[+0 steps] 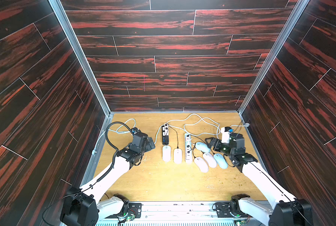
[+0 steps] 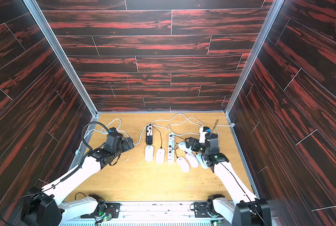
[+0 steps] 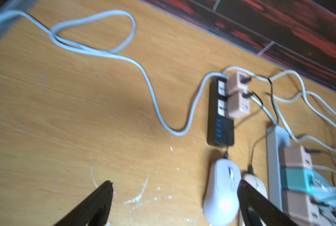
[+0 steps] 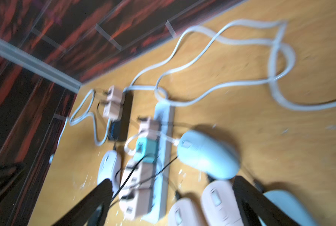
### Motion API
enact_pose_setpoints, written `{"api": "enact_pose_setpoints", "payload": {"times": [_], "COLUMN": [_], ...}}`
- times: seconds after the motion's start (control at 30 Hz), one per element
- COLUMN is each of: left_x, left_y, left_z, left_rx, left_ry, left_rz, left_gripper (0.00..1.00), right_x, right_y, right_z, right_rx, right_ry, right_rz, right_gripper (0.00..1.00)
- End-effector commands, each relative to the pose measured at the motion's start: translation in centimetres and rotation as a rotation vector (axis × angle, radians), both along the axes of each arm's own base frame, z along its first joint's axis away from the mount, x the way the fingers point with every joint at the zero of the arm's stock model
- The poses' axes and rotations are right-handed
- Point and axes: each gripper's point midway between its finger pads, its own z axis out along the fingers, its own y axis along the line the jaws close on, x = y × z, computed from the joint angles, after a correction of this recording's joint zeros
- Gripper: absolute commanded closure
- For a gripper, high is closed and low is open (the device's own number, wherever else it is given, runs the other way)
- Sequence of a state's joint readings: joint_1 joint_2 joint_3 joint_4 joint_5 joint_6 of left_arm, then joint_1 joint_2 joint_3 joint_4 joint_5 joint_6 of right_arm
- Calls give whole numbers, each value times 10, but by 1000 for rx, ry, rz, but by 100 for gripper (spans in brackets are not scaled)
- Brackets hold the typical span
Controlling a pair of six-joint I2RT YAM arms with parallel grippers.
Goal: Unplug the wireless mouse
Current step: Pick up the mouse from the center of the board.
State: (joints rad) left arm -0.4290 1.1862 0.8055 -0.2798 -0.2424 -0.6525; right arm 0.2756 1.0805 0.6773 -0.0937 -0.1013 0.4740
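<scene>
Left gripper [image 3: 175,184] and right gripper [image 4: 171,180] are held wide open, empty. In a top view the wireless mouse [image 1: 166,153] is found at the left gripper's 4 o'clock, cabled to the black strip [image 1: 165,135]; neighbouring cables [image 1: 177,137] could be snagged.

- Your desk [image 1: 163,182] is tan with a fine wood grain, flecked with pale scuffs.
- The walls [image 1: 163,45] around you are dark brown planks streaked with red.
- The black power strip [image 1: 165,138] has blue ports, and the white power strip [image 1: 188,150] is plain.
- You have a white mouse [image 1: 166,153], a pale pink mouse [image 1: 177,156] and a light blue mouse [image 1: 202,147].
- The charger cubes [image 3: 238,105] are beige-pink, and the teal cube [image 3: 294,179] stands out.
- Your left claw [image 3: 175,187] and right claw [image 4: 171,182] are both black.
</scene>
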Motion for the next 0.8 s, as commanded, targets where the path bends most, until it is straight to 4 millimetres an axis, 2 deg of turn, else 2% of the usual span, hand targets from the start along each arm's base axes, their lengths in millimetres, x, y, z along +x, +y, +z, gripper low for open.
{"api": "enact_pose_setpoints", "payload": {"times": [0.0,0.17,0.33,0.43,0.53,0.63,0.77], "left_x": [-9,-9,-7,-9,-13,-16,-21], "left_y": [-7,-16,-10,0,7,15,26], "left_z": [-7,-10,-12,-13,-11,-9,-18], "left_rx": [-63,-120,-122,-120,-128,-139,-145], "left_ry": [10,0,-12,-25,-42,-59,-44], "left_rz": [-17,-35,13,66,87,103,134], "left_gripper": [0,0,0,0,0,0,0], "right_x": [-23,-44,-52,-49,-41,-33,-24], "right_y": [16,60,109,139,159,173,190], "right_z": [-14,-16,-8,-9,-14,-17,-25], "right_rx": [-78,-184,-215,-221,-208,-192,-181], "right_ry": [57,73,79,85,123,142,169], "right_rz": [18,90,139,164,157,140,151], "right_gripper": [2,7,14,19,26,31,35]}}
